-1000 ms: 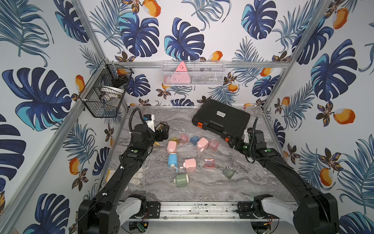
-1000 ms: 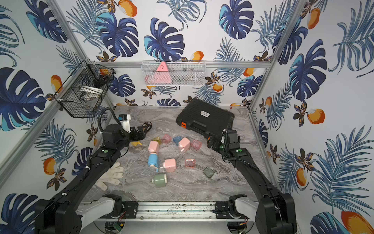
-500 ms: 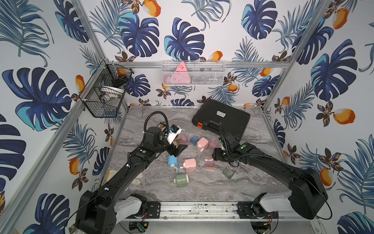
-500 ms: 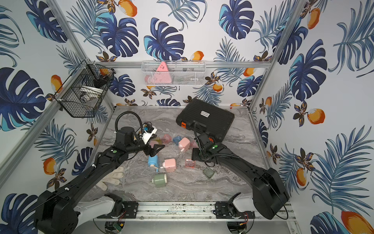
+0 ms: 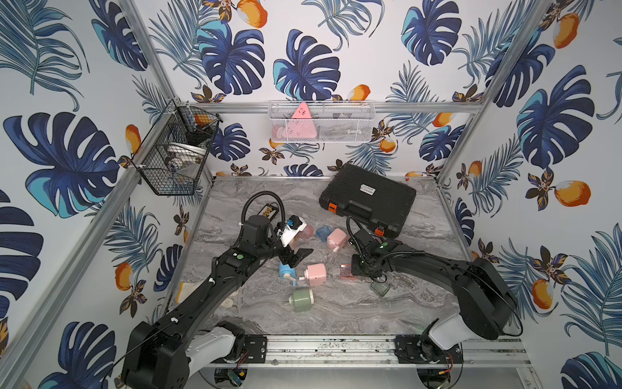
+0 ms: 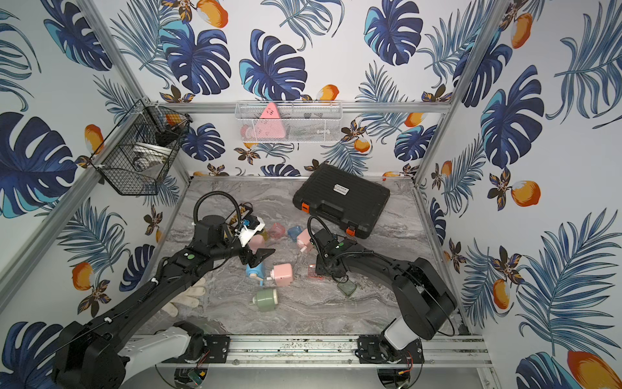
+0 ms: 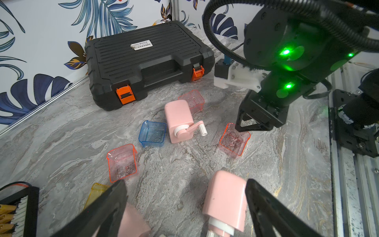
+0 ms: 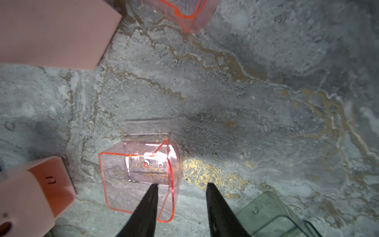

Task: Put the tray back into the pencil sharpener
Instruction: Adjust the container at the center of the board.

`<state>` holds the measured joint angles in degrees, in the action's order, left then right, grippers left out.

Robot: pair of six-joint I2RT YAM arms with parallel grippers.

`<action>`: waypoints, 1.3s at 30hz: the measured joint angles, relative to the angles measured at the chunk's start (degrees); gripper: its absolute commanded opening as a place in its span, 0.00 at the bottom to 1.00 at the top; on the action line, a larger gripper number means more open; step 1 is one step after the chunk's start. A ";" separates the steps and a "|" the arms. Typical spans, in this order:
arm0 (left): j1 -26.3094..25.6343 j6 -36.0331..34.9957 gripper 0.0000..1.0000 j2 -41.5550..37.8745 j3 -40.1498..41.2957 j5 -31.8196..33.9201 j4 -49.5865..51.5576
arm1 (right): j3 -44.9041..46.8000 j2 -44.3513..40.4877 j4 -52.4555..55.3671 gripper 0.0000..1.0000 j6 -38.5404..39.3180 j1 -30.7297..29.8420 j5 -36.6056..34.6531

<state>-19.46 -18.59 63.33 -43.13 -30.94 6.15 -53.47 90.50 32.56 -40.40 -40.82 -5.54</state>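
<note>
Red-tinted tray (image 8: 127,184) on the worktop (image 8: 246,102): right end effector (image 8: 180,184) straddles its wall, unclenched. Nearby, the left end effector (image 7: 184,181) gapes wide.

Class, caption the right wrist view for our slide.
Right claw straddles one wall of a clear pink tray on marble.

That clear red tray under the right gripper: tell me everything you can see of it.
The clear red tray is a small open-topped box of see-through pink plastic with brighter red-orange edges and one rounded end wall, grimy inside. It sits open side up on the marble table, apart from a pink sharpener and a green tray. The right gripper straddles its rounded wall, one finger inside, one outside; whether they touch it is unclear.
</note>
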 measured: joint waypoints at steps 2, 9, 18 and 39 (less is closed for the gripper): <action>-0.70 -1.09 0.93 0.07 0.00 0.79 0.98 | -0.20 1.27 -0.35 0.35 -0.24 -0.11 -0.04; -2.75 -4.04 0.93 0.24 0.00 2.75 3.26 | 0.11 2.47 -1.66 0.25 -0.72 -0.37 -0.13; -4.57 -6.93 0.93 1.73 -1.25 5.46 6.67 | 0.61 2.60 -2.32 0.12 -0.70 -0.57 -0.09; -14.62 -15.67 0.97 12.87 -10.36 14.12 22.71 | 4.31 -1.09 -2.03 0.06 -2.03 -2.69 0.11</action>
<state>-34.09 -34.26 76.20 -53.49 -16.82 28.86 -49.17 89.41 30.52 -42.44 -43.51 -5.43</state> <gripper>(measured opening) 0.964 0.065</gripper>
